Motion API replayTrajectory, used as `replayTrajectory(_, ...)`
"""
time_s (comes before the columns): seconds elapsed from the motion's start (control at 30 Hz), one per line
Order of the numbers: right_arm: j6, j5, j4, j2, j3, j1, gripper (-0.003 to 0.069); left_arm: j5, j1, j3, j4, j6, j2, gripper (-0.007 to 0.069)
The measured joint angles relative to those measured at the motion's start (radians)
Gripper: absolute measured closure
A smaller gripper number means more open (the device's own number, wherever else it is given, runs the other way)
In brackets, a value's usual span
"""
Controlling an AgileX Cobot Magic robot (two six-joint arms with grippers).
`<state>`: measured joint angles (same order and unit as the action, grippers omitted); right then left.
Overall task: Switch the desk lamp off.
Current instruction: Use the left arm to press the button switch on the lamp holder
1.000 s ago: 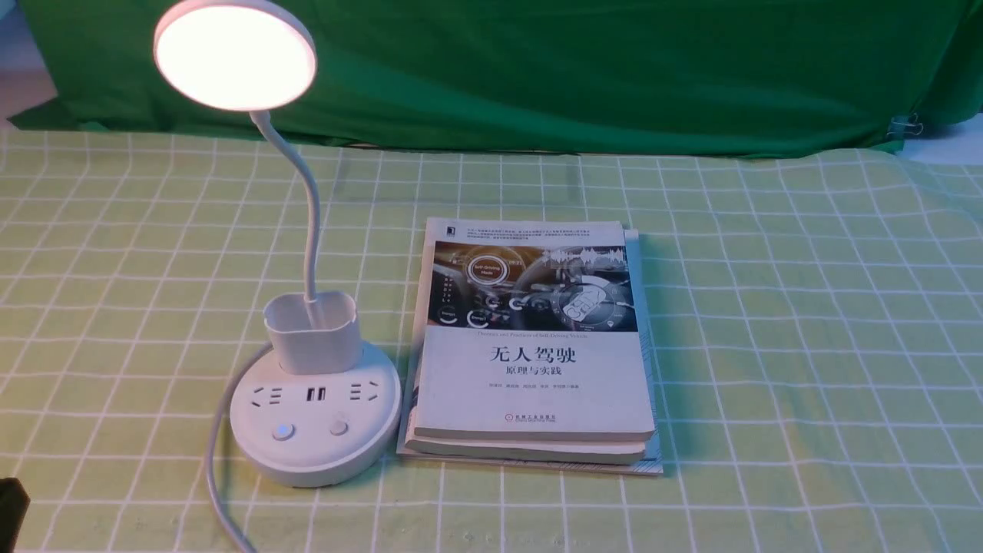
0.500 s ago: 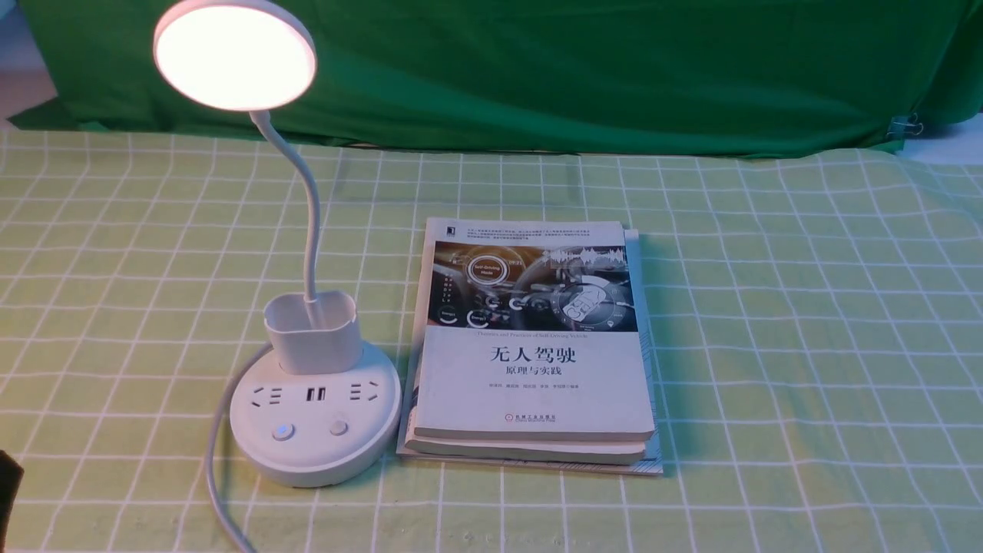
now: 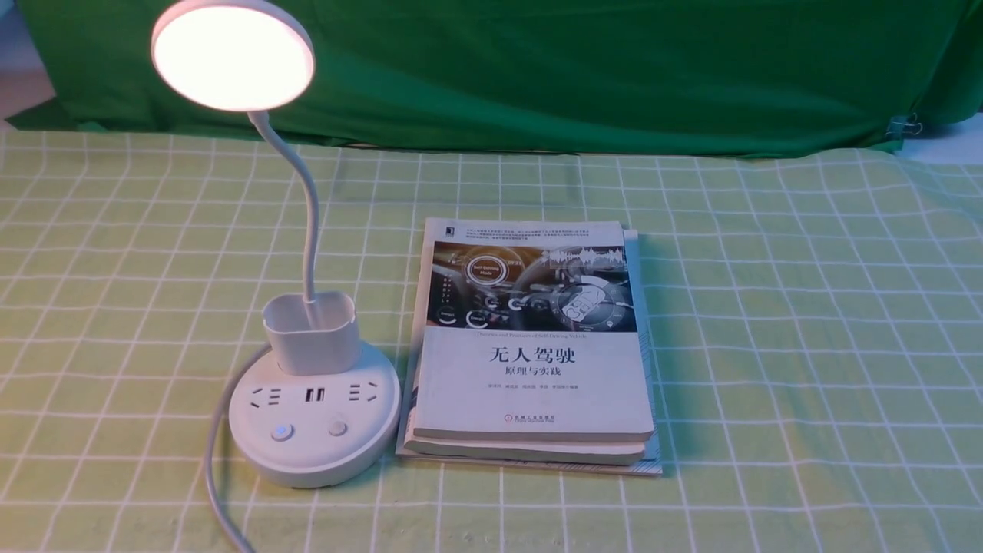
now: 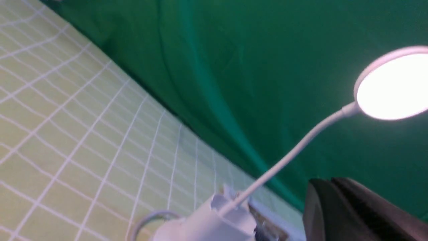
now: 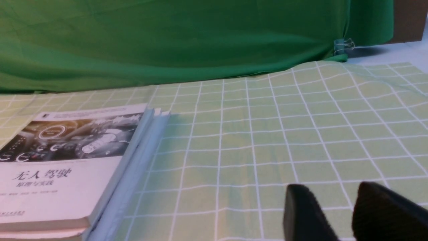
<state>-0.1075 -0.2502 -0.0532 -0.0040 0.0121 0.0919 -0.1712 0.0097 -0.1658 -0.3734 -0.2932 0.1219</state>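
Desk lamp (image 3: 311, 338) lit (right gripper (image 5: 331, 190) ajar).

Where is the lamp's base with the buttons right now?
Front view: the white plastic desk lamp's round base stands left of centre on the green checked tablecloth, just left of the white book stack.

A stack of books (image 3: 530, 353) lay flat on the pale green checked bench cloth (image 3: 806, 346). The top cover was white, with a dashboard picture and a Chinese title. Behind hung a dark green backdrop (image 3: 576, 69), with a metal clip (image 3: 908, 125) at its right end.
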Motion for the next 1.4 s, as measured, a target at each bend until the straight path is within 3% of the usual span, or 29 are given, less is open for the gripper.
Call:
replayTrajectory(0.1,0.0,0.001,0.0,0.0,0.0,0.0,0.0421,-0.238,0.0,-0.176,0.071,0.111,0.178,0.0623)
replayTrajectory(0.2,0.0,0.001,0.0,0.0,0.0,0.0,0.0421,-0.487,0.0,-0.331,0.087,0.3,0.426,0.0623)
replayTrajectory(0.33,0.0,0.001,0.0,0.0,0.0,0.0,0.0421,-0.657,-0.003,-0.461,0.103,0.412,0.715,0.0623)
replayTrajectory(0.4,0.0,0.001,0.0,0.0,0.0,0.0,0.0421,-0.67,-0.013,-0.481,0.103,0.425,0.777,0.0623)
replayTrajectory(0.7,-0.001,0.002,0.0,0.0,0.0,0.0,0.0421,-0.68,-0.317,-0.676,0.151,0.433,1.253,0.0623)
replayTrajectory(0.83,-0.001,0.001,0.0,0.0,0.0,0.0,0.0421,-0.682,-0.368,-0.781,0.161,0.429,1.4,0.0623)
replayTrajectory(1.4,0.0,0.001,0.0,0.0,0.0,0.0,0.0421,-0.635,-0.371,-0.945,0.196,0.428,1.616,0.0623)
